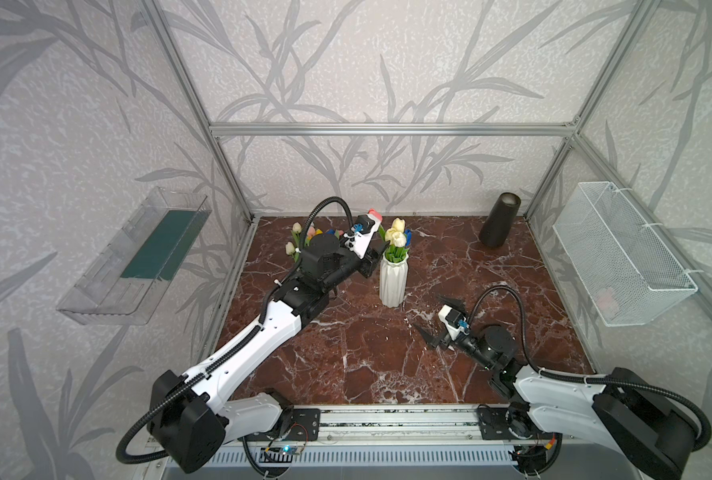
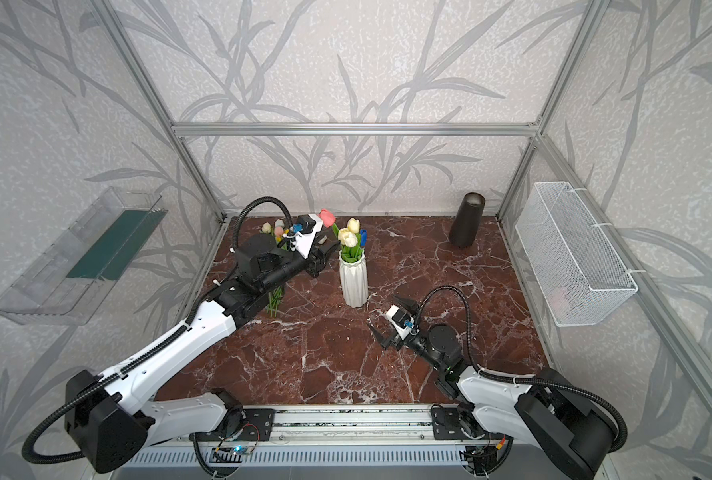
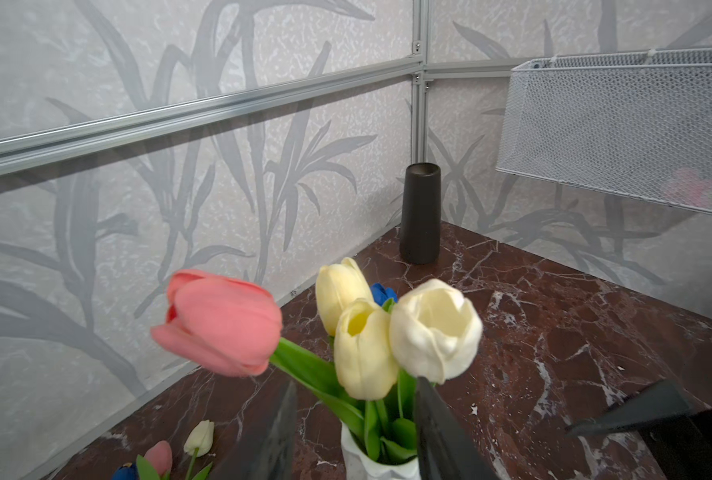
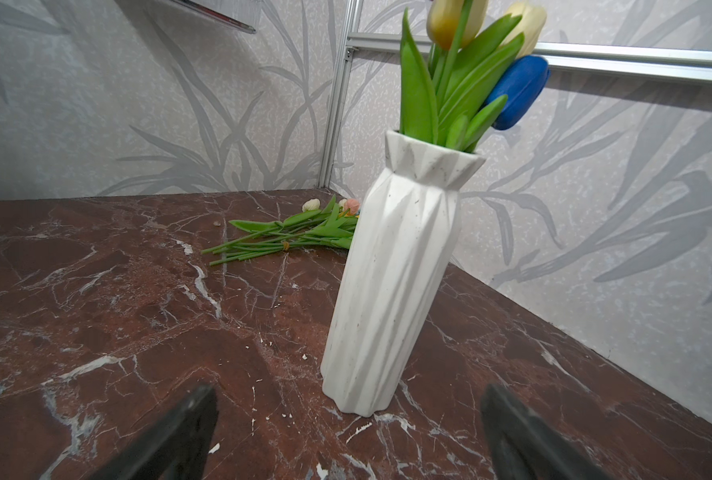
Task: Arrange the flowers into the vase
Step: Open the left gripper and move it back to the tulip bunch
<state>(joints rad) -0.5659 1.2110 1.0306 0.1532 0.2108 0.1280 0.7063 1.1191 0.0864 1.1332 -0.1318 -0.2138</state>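
Tulips (image 1: pixel 397 237) fill faceted white vase (image 1: pixel 392 282); left gripper (image 3: pixel 356 386) half-parted around pink tulip's stem (image 3: pixel 304 365), right gripper (image 1: pixel 435 318) wide.

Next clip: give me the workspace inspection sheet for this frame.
Surface: red-brown marble tabletop, white-veined.
Job's things: white vase upright, holding cream and blue tulips; pink tulip leaning at its mouth; loose tulips lying back left.
Clutter: black vase, back right corner.
Grippers: left gripper open at the vase mouth; right gripper open, holding nothing.
Cables: black hoses loop over both wrists.
Surroundings: clear tray, left wall; wire basket, right wall.
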